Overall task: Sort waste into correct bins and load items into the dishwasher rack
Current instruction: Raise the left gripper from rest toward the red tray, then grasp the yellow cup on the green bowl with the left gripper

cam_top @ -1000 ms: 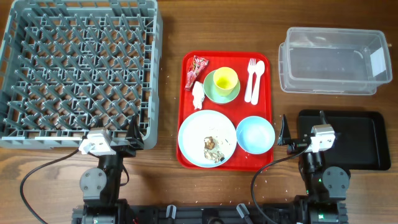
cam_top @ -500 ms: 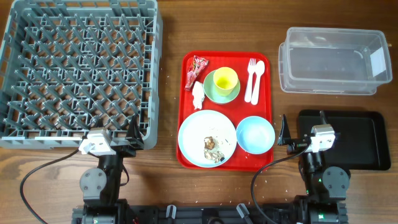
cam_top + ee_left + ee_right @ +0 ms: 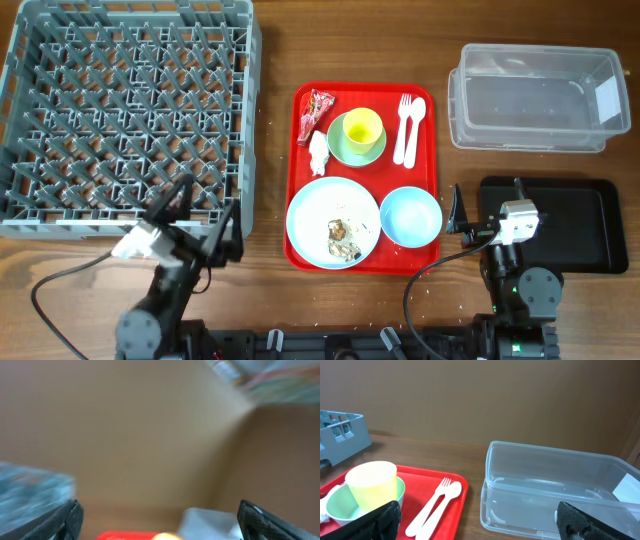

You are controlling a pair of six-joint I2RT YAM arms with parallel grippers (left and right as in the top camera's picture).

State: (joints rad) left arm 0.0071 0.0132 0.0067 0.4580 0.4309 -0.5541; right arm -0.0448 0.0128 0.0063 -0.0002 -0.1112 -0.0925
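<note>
1. Shiny red crinkled snack wrapper (image 3: 321, 103), crumpled white napkin (image 3: 318, 152) & crumbly scraps (image 3: 341, 238) on the large pale blue plate (image 3: 312, 215) all lay on the red serving tray (image 3: 400, 178)
2. Nothing was in the clear plastic tub (image 3: 530, 100), black tray (image 3: 570, 225) or grey pegged rack (image 3: 120, 100) yet
3. Left gripper (image 3: 159, 510), near the rack's front corner, and right gripper (image 3: 477, 510), beside the black tray, both had jaws spread, holding nothing
4. Judged: opening step, first reach; next needs a descent onto one waste piece w/ jaws wide

Your overhead view looks straight down on the whole table (image 3: 270, 60). Your right wrist view sits low, facing across the red tray (image 3: 420, 480) toward the clear tub (image 3: 560, 490); overhead shares both. Your left wrist view is blurred.
</note>
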